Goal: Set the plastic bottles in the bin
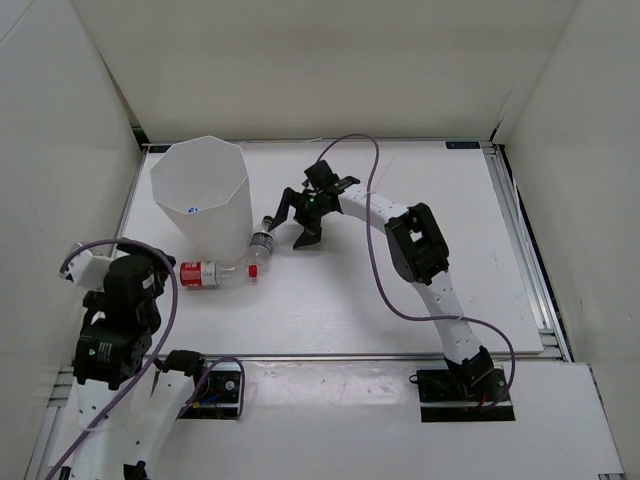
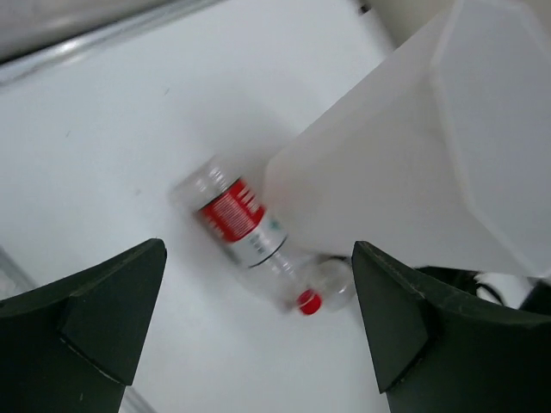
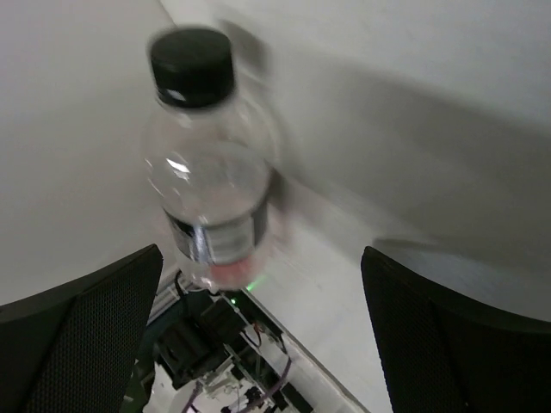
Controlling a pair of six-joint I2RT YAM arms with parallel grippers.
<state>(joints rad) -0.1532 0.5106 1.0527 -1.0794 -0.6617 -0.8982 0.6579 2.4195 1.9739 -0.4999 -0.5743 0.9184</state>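
Overall: I judge the job unfinished. Two of the plastic bottles, the red-label bottle point(image 2: 244, 225) and the dark-capped bottle point(image 3: 211, 189), lie on the worktop point(image 1: 400, 290) outside the bin point(image 1: 200, 190), and neither my left hand point(image 2: 258, 284) nor my right hand point(image 3: 260, 258) grips one.
Bin: it stands upright with its mouth open to the top. From above I make out a bottle's blue cap inside, but the wall is cloudy, so I cannot say for sure what else it holds.
Red-label bottle: on its side just beside the bin's near wall, with its red cap point(image 2: 308, 301) pointing toward the right arm's side of the bin.
Dark-capped bottle: it appears to lie just beside the bin's near facet on the right arm's side, though I cannot tell whether it touches the bin. Its base end is close to the red cap.
Other bottles: I see none anywhere around the bin.
Left hand: spread wide and holding nothing, it hangs above the red-label bottle on the bin's near side.
Right hand: spread wide and empty, on the right arm's side of the bin. The dark-capped bottle is framed between its fingers, but I see no contact.
Left to do: by my reckoning, both bottles must be picked up and dropped through the bin's mouth, and only the right hand looks placed to close on its own bottle.
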